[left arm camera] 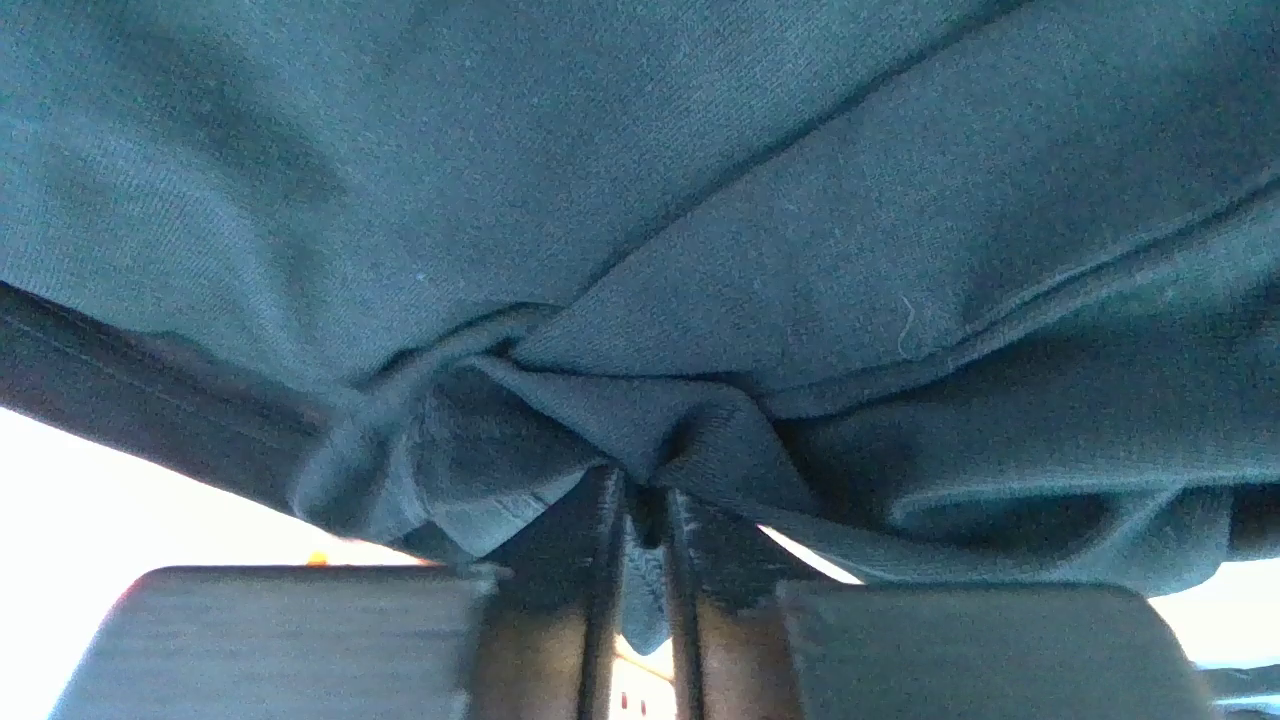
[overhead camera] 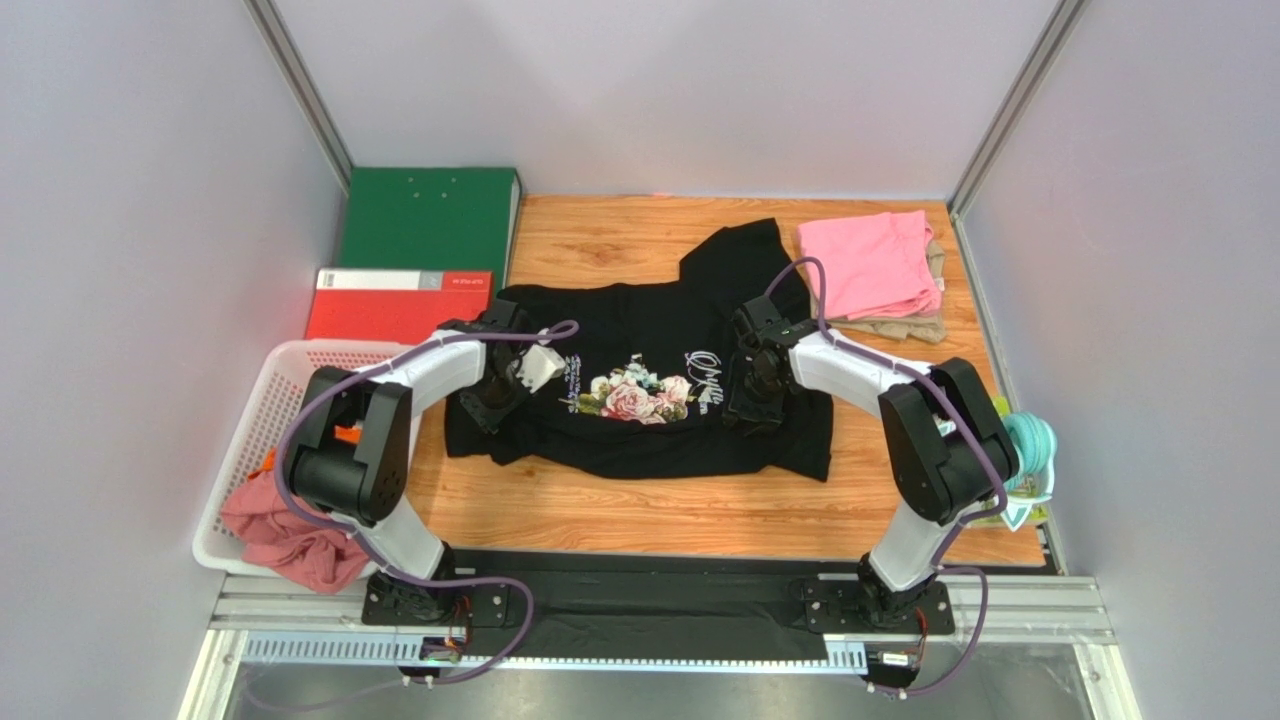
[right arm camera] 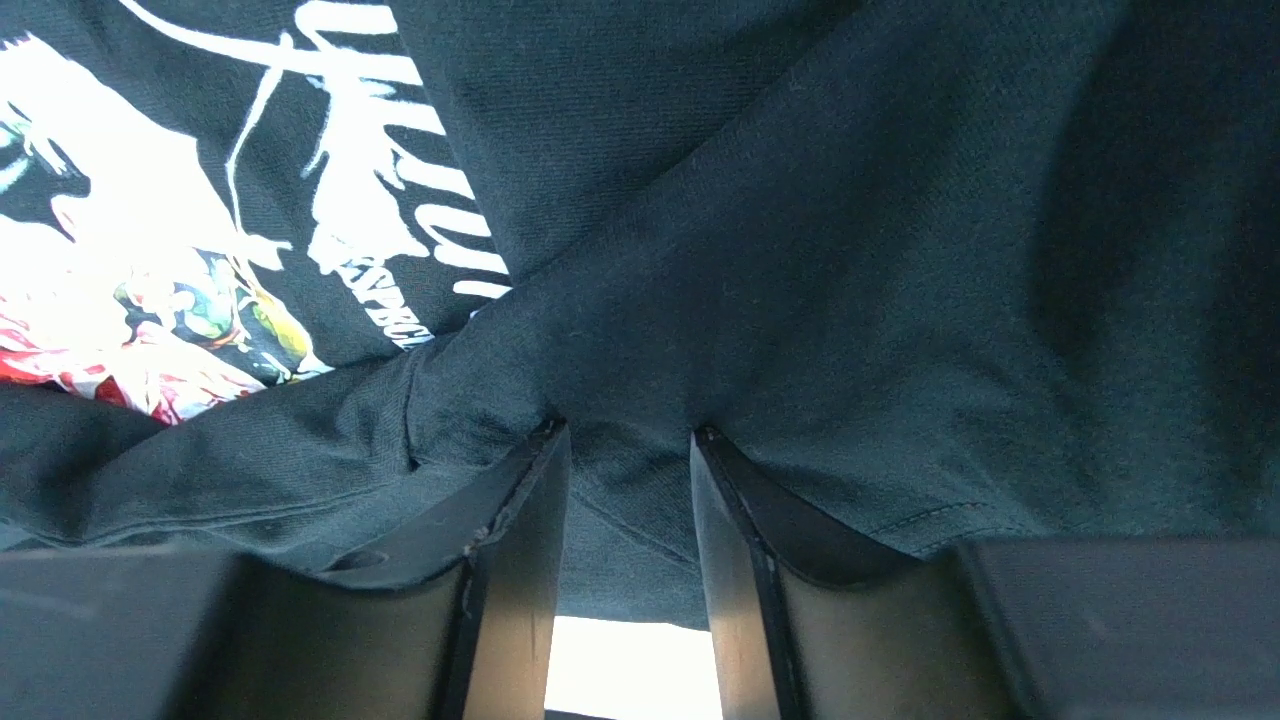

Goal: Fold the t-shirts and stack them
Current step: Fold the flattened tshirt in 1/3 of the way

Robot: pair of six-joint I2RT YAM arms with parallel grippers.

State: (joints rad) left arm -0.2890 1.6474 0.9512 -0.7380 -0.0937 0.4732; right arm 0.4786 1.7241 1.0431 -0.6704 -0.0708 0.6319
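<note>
Four shirts showed: one black shirt (overhead camera: 646, 323) spread at the table's (overhead camera: 676, 510) centre, one pink shirt (overhead camera: 867, 263) lying on one beige shirt (overhead camera: 902, 326) at 2 o'clock, and one rose shirt (overhead camera: 293, 543) in the basket (overhead camera: 278, 375) at 8 o'clock. There were two binders at 10 o'clock, a green binder (overhead camera: 428, 218) and a red binder (overhead camera: 394, 300), and one teal bundle (overhead camera: 1034, 450) at 4 o'clock.

The left gripper (left arm camera: 643, 503), at the black shirt's 9 o'clock edge, had its fingers nearly together, pinching a fold. The right gripper (right arm camera: 624, 443), at the 3 o'clock edge, held its fingers partly apart with cloth between; a firm grip could not be told. Both arms hid parts of the shirt's sides.
</note>
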